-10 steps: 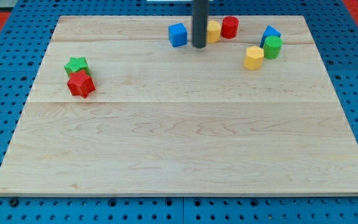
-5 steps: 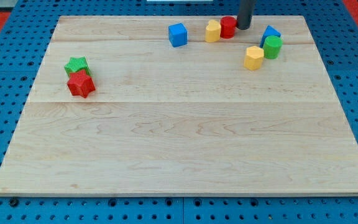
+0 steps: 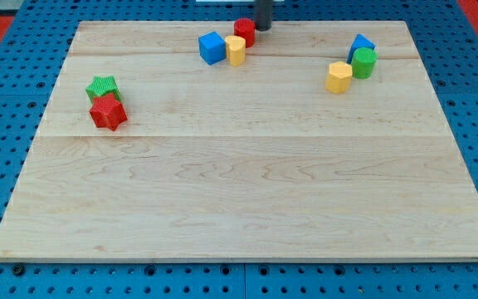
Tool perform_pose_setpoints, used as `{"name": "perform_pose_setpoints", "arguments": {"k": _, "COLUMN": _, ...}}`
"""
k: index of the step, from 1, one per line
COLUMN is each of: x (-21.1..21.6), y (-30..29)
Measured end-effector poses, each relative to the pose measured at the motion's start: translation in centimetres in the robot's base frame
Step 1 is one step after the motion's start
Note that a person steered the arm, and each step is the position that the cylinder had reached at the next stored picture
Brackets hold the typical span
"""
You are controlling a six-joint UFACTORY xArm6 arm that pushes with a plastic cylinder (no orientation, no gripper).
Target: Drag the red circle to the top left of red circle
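Note:
The red circle [image 3: 244, 31] is a red cylinder near the view's top edge of the wooden board [image 3: 247, 191], about midway between left and right. It touches a yellow block [image 3: 236, 50] just below it, and a blue cube [image 3: 212, 47] sits to the left of that. My tip [image 3: 263, 28] is at the red circle's right side, close against it, with the dark rod rising out of the view's top.
A blue block [image 3: 359, 44], a green cylinder [image 3: 363, 62] and a yellow hexagonal block [image 3: 338, 77] cluster at the view's upper right. A green star [image 3: 102, 86] and a red star [image 3: 108, 112] touch at the view's left.
My tip went right around the red circle, then swept left. The red circle, the yellow block and the blue cube all slid left, and the red circle now sits above the yellow block.

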State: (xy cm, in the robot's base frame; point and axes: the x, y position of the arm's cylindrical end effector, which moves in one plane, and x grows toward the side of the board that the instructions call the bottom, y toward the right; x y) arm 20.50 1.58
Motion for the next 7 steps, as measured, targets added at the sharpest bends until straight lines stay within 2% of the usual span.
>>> {"name": "perform_pose_setpoints", "arguments": {"k": 2, "x": 6.1, "y": -5.2}}
{"name": "perform_pose_setpoints", "arguments": {"k": 5, "x": 3.4, "y": -9.5}}
{"name": "perform_pose_setpoints", "arguments": {"k": 7, "x": 8.5, "y": -21.3}}
